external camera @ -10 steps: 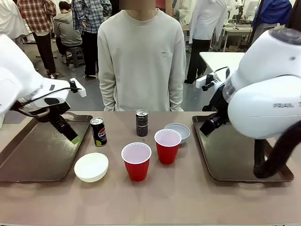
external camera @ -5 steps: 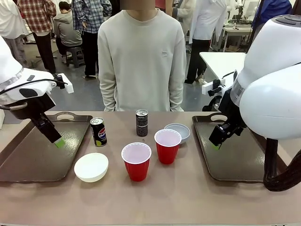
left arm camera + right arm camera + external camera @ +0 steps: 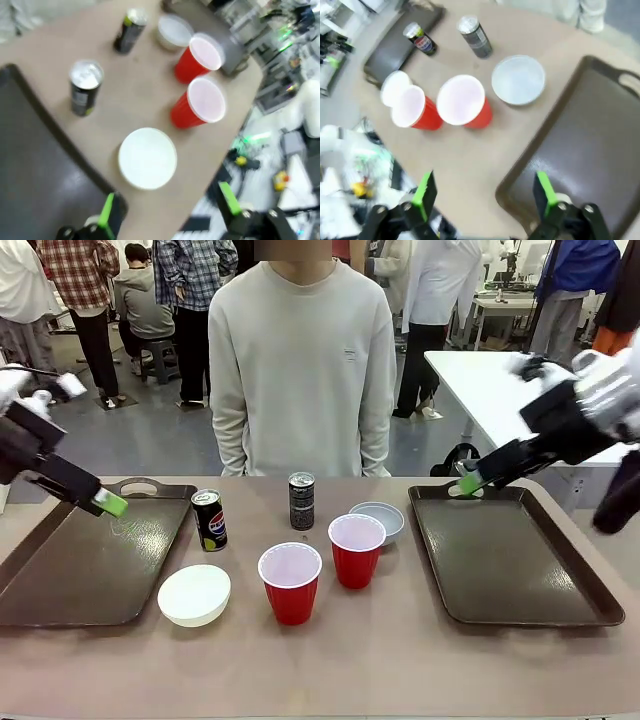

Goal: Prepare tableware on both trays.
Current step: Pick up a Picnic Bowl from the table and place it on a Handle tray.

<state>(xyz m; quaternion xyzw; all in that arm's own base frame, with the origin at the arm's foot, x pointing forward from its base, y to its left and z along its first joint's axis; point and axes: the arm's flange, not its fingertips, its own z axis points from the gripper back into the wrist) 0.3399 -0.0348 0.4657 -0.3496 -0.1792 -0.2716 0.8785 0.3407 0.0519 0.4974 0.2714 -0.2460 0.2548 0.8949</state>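
Note:
Two red cups (image 3: 291, 582) (image 3: 356, 550) stand mid-table between the trays. A white bowl (image 3: 194, 594) sits beside the left tray (image 3: 70, 570), and a grey-blue bowl (image 3: 378, 520) sits near the right tray (image 3: 520, 570). Two dark cans (image 3: 209, 519) (image 3: 301, 500) stand behind them. My left gripper (image 3: 108, 503) hovers open over the left tray's far part. My right gripper (image 3: 468, 483) hovers open over the right tray's far edge. Both trays are bare. In the left wrist view, the left gripper (image 3: 167, 207) looks down on the white bowl (image 3: 147, 158). In the right wrist view, the right gripper (image 3: 484, 192) looks down on the cups (image 3: 462, 102).
A person in a cream sweater (image 3: 300, 360) stands at the far edge of the table, hands out of sight. The table's near strip (image 3: 320, 670) is bare wood. A white table (image 3: 480, 380) stands behind my right arm.
Both arms have risen and drawn outward to the table's sides. The left gripper went left and up, the right went up toward its tray's far edge. The tableware has not moved.

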